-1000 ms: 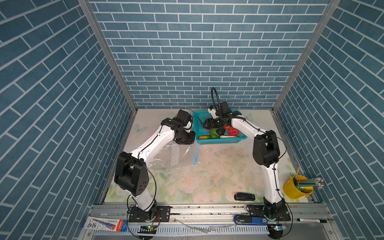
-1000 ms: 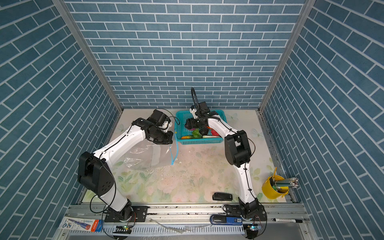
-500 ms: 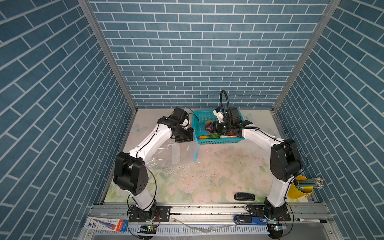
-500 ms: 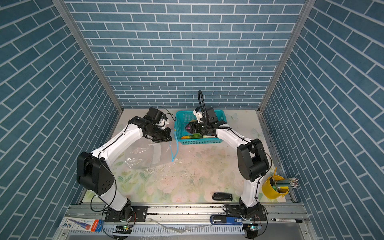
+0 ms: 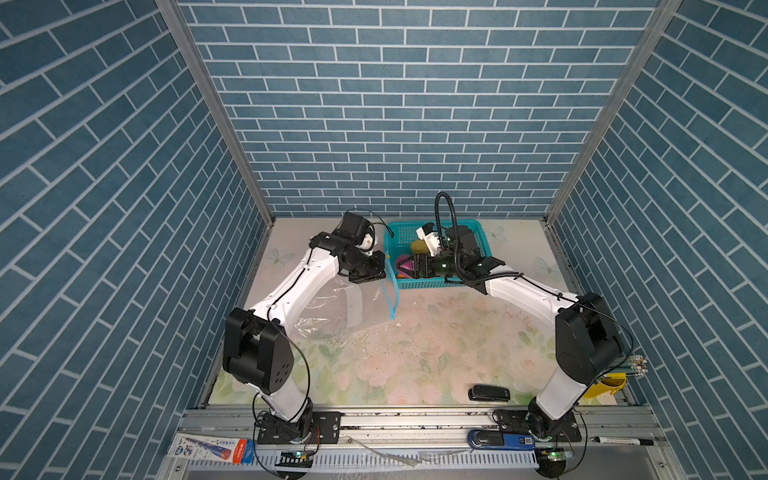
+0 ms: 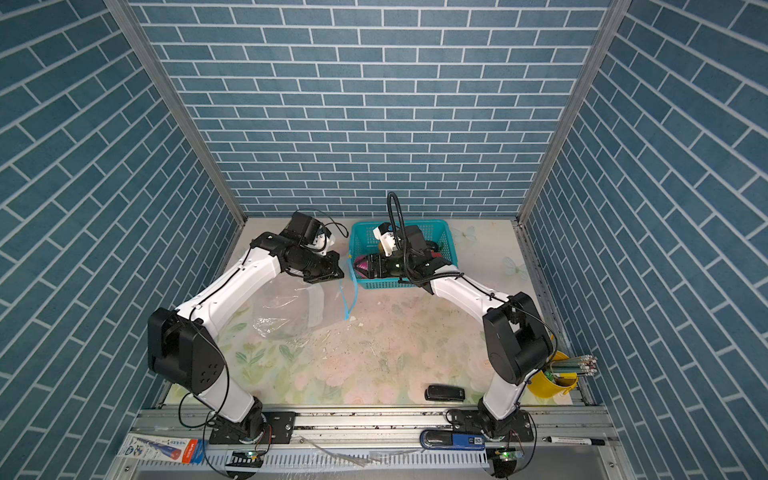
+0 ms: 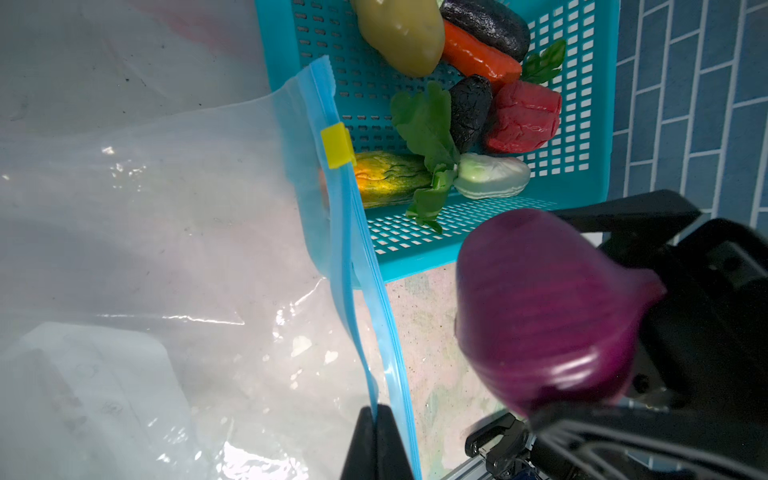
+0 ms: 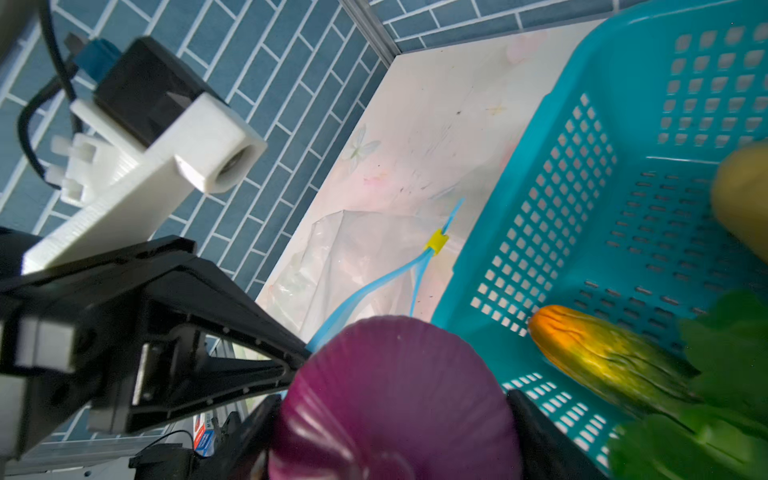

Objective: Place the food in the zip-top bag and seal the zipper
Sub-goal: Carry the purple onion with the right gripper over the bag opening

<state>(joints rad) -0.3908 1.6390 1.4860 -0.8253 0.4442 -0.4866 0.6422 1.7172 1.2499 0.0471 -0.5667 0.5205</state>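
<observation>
Purple and glossy, the onion (image 7: 548, 316) is clamped between the widely spread jaws of the right gripper (image 5: 415, 266). In both top views it hangs just below the middle of the frame, over the left part of the teal basket (image 7: 604, 104) and close to the mouth of the zip-top bag (image 7: 166, 228). The left gripper (image 7: 377, 419) is clenched on one lip of the light blue zipper (image 7: 345, 257) and holds it up off the bench (image 5: 415, 345). The rest of the clear, crinkly film sags to the left of centre. The likeliest trouble is the opening. The two blue lips stand only slightly apart, and the yellow slider (image 7: 336, 145) sits near one end, so the broad, ribbed dome of the onion could catch a lip. It might then shove the limp film aside, or tug the strip out of the thin pinch. The onion's smooth, rounded skin could also slip in the jaws if it is nudged. The bag lies right against the basket wall, so an arm brushing either one would shift the mouth. In the perforated basket remain a waxy yellow potato (image 7: 403, 37), an orange carrot (image 7: 478, 54), a matte dark eggplant (image 7: 486, 25), a lumpy red piece (image 7: 523, 116), a pale white piece (image 7: 492, 180) and soft leafy greens (image 7: 424, 120).
</observation>
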